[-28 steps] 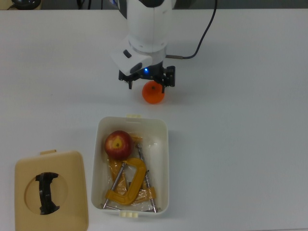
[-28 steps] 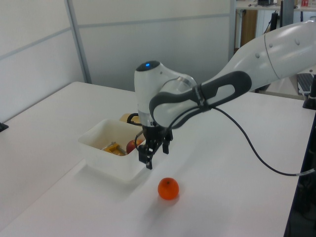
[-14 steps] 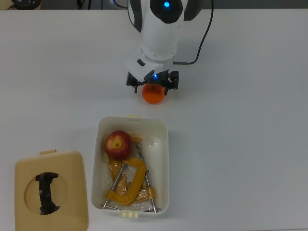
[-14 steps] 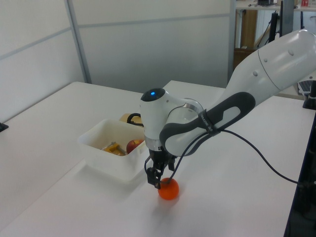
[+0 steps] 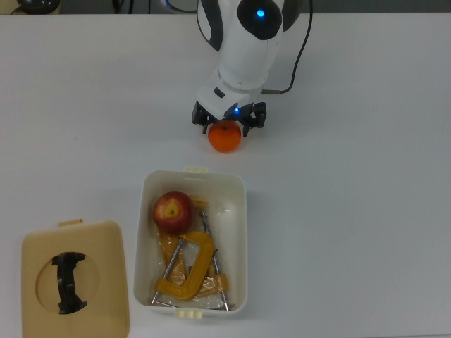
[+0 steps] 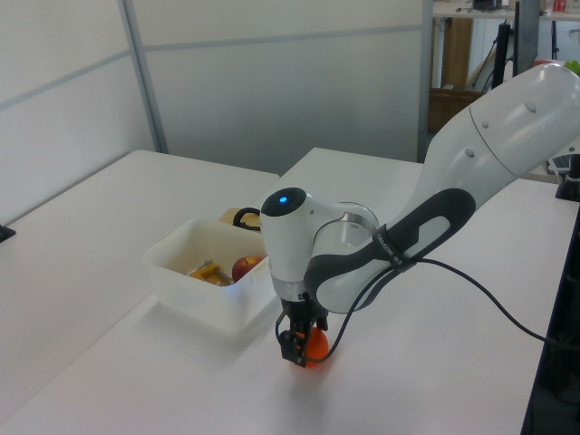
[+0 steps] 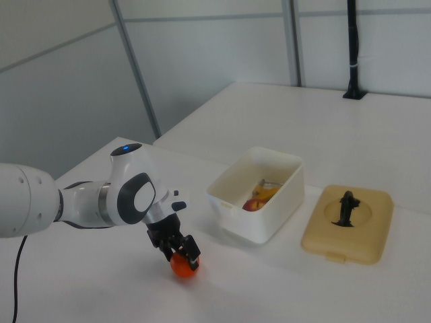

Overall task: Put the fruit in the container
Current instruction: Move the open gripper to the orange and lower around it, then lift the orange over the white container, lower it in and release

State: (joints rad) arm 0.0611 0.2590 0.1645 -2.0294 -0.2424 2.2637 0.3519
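Observation:
The orange (image 5: pixel 225 138) rests on the white table just beyond the container's far short end in the top view. My gripper (image 5: pixel 229 125) is lowered over it, open, with its fingers straddling the fruit; the left view shows the gripper (image 6: pixel 294 343) low at the orange (image 6: pixel 316 346), and the right view shows the gripper (image 7: pixel 178 249) on top of the orange (image 7: pixel 183 265). The red apple (image 5: pixel 173 211) with yellow patches lies inside the white container (image 5: pixel 244 239), at the end nearest the arm. The apple (image 7: pixel 252 204) also peeks over the container (image 7: pixel 246 222) wall.
A yellow C-clamp (image 5: pixel 189 271) fills the container's other end. The beige lid (image 5: pixel 106 282) with a black handle lies flat at the top view's lower left, beside the tub. A black cable (image 5: pixel 299 49) trails from the arm over the table.
The arm has come down onto the orange, its fingers now around it. The orange, apple and lid have stayed put.

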